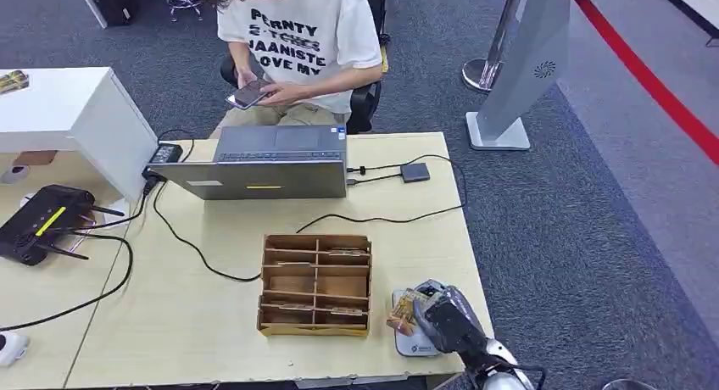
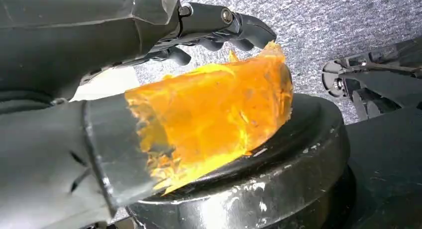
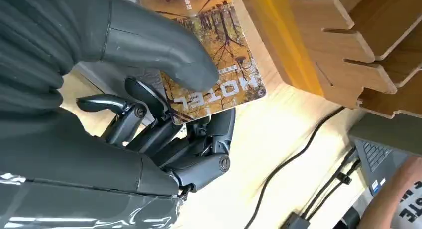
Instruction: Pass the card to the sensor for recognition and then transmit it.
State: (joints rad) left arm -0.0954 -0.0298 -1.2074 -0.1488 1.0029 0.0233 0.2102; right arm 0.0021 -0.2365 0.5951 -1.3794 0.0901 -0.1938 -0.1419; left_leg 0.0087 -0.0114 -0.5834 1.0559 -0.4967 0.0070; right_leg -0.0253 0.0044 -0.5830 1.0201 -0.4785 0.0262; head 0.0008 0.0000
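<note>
Seen from the head: right hand [image 1: 441, 315] at the near right corner of the wooden table [image 1: 212, 322], holding a card [image 1: 404, 312] over a grey sensor pad [image 1: 413, 343], just right of a compartmented wooden box [image 1: 315, 283]; farther back, an open laptop [image 1: 270, 163] and a seated person [image 1: 297, 51] with a phone. From the left wrist: left hand [image 2: 149, 64] over carpet, thumb wrapped in orange tape [image 2: 219, 114], fingers [image 2: 239, 30] half curled, open or closed impossible to tell. From the right wrist: thumb [image 3: 159, 50] pressing a card [image 3: 219, 74] printed "MOTEL" against the fingers [image 3: 199, 144] beneath, close beside the box [image 3: 338, 45].
</note>
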